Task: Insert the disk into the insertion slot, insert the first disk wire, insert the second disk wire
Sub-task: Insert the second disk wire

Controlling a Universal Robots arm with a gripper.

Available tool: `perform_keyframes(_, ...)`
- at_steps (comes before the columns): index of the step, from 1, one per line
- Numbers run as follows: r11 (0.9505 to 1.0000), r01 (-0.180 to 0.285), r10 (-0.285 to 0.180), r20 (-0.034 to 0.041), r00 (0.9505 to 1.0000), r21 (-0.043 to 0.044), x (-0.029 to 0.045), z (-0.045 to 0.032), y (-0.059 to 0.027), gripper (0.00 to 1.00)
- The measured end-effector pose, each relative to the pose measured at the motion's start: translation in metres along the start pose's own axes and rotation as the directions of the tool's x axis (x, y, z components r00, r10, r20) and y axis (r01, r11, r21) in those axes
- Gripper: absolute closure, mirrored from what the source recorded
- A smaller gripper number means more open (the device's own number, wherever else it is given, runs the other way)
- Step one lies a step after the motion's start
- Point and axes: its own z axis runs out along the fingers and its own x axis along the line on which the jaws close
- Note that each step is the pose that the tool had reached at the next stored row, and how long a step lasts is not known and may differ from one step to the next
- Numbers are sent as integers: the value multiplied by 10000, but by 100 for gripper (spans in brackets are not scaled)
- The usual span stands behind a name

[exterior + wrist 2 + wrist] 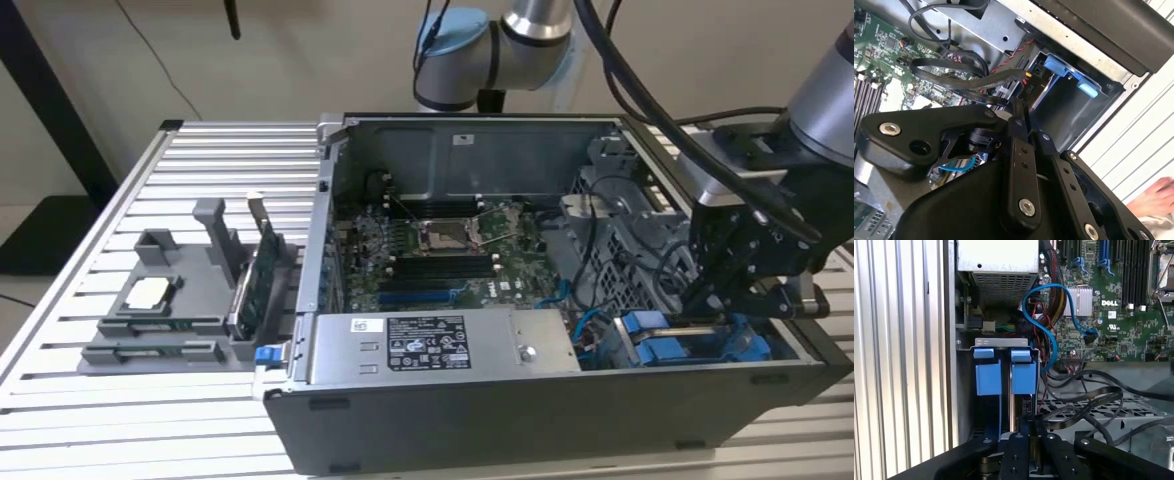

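Reaching down into the open computer case [534, 400], the gripper [727, 300] hangs over the insertion slot [1004, 390] at the corner beside the power-supply box [441, 345]; its fingers are closed. The disk appears seated there, its blue carrier tabs [1004, 375] upright in the bay. It looks rigid, weighty and shock-sensitive, best held by the frame's edges; the loose wires [1079, 400] nearby look limp

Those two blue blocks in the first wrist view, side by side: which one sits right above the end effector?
The blue block nearer the green circuit board. The end effector sits straight under it, while the other blue block lies nearer the ribbed table.
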Motion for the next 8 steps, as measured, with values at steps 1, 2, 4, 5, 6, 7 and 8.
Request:
perform_keyframes(1, 10000, 12, -12, 0, 10000, -1, 0, 2, -1, 84)
perform_keyframes(2, 10000, 24, -24, 0, 10000, -2, 0, 3, -1, 84)
perform_keyframes(4, 10000, 52, -52, 0, 10000, -4, 1, 7, -1, 84)
perform_keyframes(5, 10000, 68, -68, 1, 10000, -5, 1, 9, -3, 84)
perform_keyframes(6, 10000, 84, -84, 1, 10000, -7, 1, 10, -6, 84)
perform_keyframes(7, 10000, 99, -99, 1, 10000, -8, 0, 10, -8, 84)
perform_keyframes(8, 9999, 112, -112, 1, 9999, -9, 1, 11, -8, 84)
